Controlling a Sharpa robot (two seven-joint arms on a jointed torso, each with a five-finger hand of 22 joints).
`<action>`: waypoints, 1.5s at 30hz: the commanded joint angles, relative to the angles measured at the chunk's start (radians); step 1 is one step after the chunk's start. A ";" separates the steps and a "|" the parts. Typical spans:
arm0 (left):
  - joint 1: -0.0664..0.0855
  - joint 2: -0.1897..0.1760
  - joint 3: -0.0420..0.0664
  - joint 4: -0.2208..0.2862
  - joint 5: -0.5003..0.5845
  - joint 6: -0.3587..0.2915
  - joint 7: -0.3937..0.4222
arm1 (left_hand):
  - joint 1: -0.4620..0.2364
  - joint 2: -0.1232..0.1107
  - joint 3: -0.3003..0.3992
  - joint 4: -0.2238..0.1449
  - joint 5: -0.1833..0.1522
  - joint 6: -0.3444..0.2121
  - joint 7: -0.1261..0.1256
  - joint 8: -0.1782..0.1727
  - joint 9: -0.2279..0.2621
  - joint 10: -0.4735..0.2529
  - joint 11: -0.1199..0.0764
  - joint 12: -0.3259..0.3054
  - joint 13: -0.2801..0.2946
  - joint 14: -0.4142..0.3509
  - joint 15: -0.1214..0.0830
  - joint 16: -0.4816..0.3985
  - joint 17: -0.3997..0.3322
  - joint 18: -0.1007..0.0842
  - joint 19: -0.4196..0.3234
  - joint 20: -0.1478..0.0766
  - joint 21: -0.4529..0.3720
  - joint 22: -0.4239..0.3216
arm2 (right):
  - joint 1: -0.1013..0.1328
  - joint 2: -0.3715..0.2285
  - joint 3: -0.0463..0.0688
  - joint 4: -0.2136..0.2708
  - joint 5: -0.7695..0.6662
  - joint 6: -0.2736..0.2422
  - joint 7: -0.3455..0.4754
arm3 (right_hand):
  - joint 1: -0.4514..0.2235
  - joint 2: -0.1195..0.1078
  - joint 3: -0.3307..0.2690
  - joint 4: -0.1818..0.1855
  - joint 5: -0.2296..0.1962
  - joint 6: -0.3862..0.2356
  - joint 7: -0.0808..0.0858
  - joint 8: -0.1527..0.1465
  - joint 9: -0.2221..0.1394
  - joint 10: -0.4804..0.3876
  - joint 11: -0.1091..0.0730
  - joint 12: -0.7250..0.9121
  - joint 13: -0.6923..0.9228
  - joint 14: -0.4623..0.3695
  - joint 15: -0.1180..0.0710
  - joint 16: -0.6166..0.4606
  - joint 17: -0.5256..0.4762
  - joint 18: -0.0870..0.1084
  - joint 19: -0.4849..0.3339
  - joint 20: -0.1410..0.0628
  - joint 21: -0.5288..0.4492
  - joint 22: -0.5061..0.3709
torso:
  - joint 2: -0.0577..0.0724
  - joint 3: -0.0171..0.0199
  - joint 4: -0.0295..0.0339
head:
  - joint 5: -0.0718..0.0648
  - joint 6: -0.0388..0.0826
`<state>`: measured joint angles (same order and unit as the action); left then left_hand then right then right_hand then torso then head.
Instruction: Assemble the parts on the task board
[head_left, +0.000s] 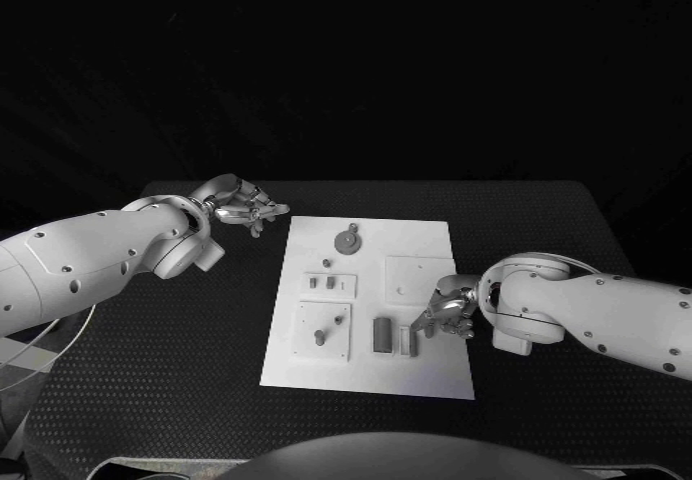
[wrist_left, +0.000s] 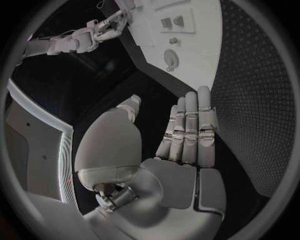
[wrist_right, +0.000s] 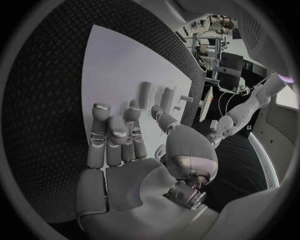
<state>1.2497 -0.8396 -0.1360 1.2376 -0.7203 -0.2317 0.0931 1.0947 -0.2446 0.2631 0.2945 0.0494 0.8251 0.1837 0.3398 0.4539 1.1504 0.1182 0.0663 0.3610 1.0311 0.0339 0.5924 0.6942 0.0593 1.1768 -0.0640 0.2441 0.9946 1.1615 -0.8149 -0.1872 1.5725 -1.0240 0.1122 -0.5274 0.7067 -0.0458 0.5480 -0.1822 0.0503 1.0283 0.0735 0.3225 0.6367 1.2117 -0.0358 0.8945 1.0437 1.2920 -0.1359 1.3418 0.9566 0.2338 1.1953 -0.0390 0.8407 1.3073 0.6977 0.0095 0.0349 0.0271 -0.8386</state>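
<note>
Both hands hold nothing, the left with fingers straight, the right with fingers curled. Off the far left corner of the task board (head_left: 368, 300), the left hand (head_left: 240, 210) hovers over the black tabletop (head_left: 173, 340), near the board but not touching it; its wrist view shows the fingers (wrist_left: 190, 130) extended side by side with an empty palm, which suggests it is waiting out of the way rather than working. At the board's right edge, toward the near end, the right hand (head_left: 444, 315) sits with its fingers reaching in over the white plate; its wrist view shows the fingers (wrist_right: 115, 135) curled, with the thumb toward two upright grey bars. Those bars, a dark one (head_left: 381, 335) and a lighter one (head_left: 408, 338) just beside it, stand close to the right hand, and it appears poised to take one of them, though no contact can be confirmed. Elsewhere on the board, a round disc part (head_left: 348, 240) lies near the far end, two small pegs (head_left: 329, 283) stand on a raised square plate left of centre, another raised plate (head_left: 325, 330) farther from the robot carries small pieces, and a plain square plate (head_left: 418, 277) sits right of centre. The parts seem spread out within reach of either hand, so assembly looks to be at an early stage.
</note>
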 joint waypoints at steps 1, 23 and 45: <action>0.001 -0.001 0.000 0.003 0.007 0.009 0.004 | 0.002 0.011 -0.007 0.000 0.000 -0.002 -0.004 0.004 -0.001 0.002 -0.003 0.004 0.002 0.006 0.000 -0.005 0.002 0.065 0.007 0.001 -0.007 0.000 | -0.007 0.007 -0.001 0.000 -0.016 0.023 -0.010 | -0.015 -0.006 -0.005 -0.003 -0.002 0.008 0.000 -0.003 -0.002 0.009 -0.002 -0.004 -0.002 0.002 -0.006 0.004 -0.001 0.028 0.002 0.008 0.006 0.020 | 0.000 0.0000 0.0011 | 0.000 -0.001; 0.001 -0.003 0.000 0.006 0.007 0.012 0.001 | 0.002 0.014 -0.010 0.000 0.000 -0.002 -0.004 0.004 -0.002 0.002 -0.003 0.004 0.002 0.007 -0.001 -0.006 0.002 0.065 0.008 0.001 -0.007 0.000 | -0.020 0.038 -0.016 -0.026 -0.054 0.098 -0.028 | -0.074 -0.028 0.009 0.038 -0.002 0.038 -0.012 0.001 0.000 0.027 -0.014 0.012 0.004 0.018 -0.016 0.037 0.037 0.028 0.012 -0.002 0.020 0.021 | 0.000 0.0006 0.0001 | 0.002 -0.009; 0.001 -0.006 0.000 0.007 0.007 0.011 0.000 | 0.002 0.016 -0.013 0.000 0.000 -0.001 -0.004 0.004 -0.002 0.003 -0.003 0.004 0.002 0.008 -0.001 -0.007 0.003 0.065 0.009 0.000 -0.008 0.000 | -0.029 0.065 -0.027 -0.051 -0.135 0.135 -0.045 | -0.077 0.038 0.018 -0.004 -0.002 0.057 -0.020 0.003 0.006 0.037 -0.021 0.029 0.016 0.029 -0.023 0.068 0.078 0.028 0.014 -0.010 0.043 0.022 | 0.000 -0.0002 0.0000 | -0.005 -0.015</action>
<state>1.2497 -0.8469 -0.1363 1.2419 -0.7202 -0.2300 0.0887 1.0986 -0.2406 0.2577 0.2943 0.0494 0.8251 0.1837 0.3398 0.4531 1.1505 0.1182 0.0663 0.3609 1.0311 0.0339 0.5925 0.6962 0.0593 1.1797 -0.0638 0.2405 0.9946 1.1477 -0.7503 -0.2003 1.5275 -1.1113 0.1991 -0.5405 0.6257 -0.0143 0.5662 -0.1811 0.0503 1.0875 0.0471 0.3311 0.6425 1.2426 -0.0553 0.9169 1.0586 1.3149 -0.1584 1.4038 1.0333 0.2501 1.2095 -0.0429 0.8784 1.3073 0.6976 0.0089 0.0355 0.0208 -0.8505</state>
